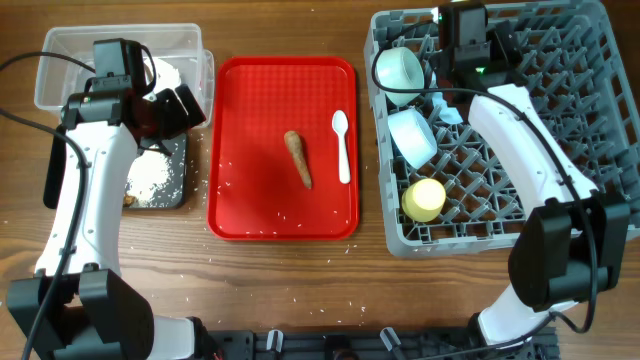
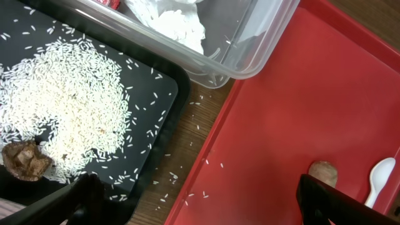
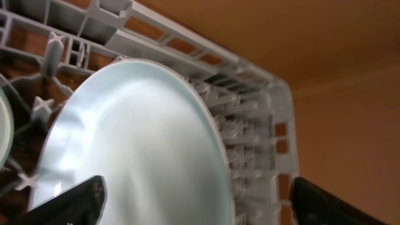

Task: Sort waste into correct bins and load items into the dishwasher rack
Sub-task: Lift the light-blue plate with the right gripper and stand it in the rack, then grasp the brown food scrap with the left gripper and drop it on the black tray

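Your left jaws stand wide with nothing between them, hanging over the seam where the red tray (image 1: pixel 250 200) meets the black tray (image 1: pixel 176 196). The brown stick (image 1: pixel 298 158) is not between them: it lies in the middle of the red tray, and the left wrist view catches only its blunt end, just past one finger. Its long axis runs roughly along the red tray's long side, a little slanted, with the thick end far from you and the thin tip nearer you, leaning toward the white spoon (image 1: pixel 342 146). The spoon lies nearly parallel between the stick and the tray's rack-side rim, bowl end away from you. The left wrist view also gives what the overhead blurs: rice (image 2: pixel 62 106) spread on the black tray with the brown lump (image 2: pixel 25 161) at its edge, the tissue (image 2: pixel 175 22) and a sliver of red wrapper (image 2: pixel 111 3) in the clear tub (image 2: pixel 262 50), and stray grains on the worktop (image 2: pixel 187 144). The overhead shows the rack (image 1: pixel 590 60) off the red tray's other side, holding two bowls (image 1: pixel 399 68) (image 1: pixel 412 135) and the yellow cup (image 1: pixel 424 199). The plate (image 3: pixel 137 144) shows plainly only in the right wrist view — on edge among the pegs, framed by your right jaws, which are spread wide.
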Robot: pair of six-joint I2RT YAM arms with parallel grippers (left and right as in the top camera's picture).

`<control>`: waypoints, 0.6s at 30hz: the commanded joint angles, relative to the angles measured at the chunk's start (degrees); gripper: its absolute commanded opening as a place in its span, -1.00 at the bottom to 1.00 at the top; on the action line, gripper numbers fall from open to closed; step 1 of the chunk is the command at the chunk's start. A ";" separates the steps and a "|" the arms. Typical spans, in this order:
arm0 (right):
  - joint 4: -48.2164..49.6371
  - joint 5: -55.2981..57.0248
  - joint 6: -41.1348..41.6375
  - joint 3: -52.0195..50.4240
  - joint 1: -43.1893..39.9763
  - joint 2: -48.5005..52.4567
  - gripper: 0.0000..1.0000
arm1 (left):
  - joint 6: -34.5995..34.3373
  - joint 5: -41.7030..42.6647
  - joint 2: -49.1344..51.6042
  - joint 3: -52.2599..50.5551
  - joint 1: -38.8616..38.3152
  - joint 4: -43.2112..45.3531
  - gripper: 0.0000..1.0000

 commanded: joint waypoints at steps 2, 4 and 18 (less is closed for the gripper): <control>-3.80 -2.21 16.74 2.25 0.07 -8.72 1.00 | 0.33 -0.76 -0.98 0.76 0.31 0.13 1.00; -7.02 -9.77 21.16 2.45 0.13 -15.02 0.99 | 0.33 -0.76 -0.98 0.76 0.31 0.13 1.00; -24.37 -30.14 34.21 2.45 0.02 -31.23 0.99 | 0.28 16.61 0.39 0.70 -6.40 0.22 0.99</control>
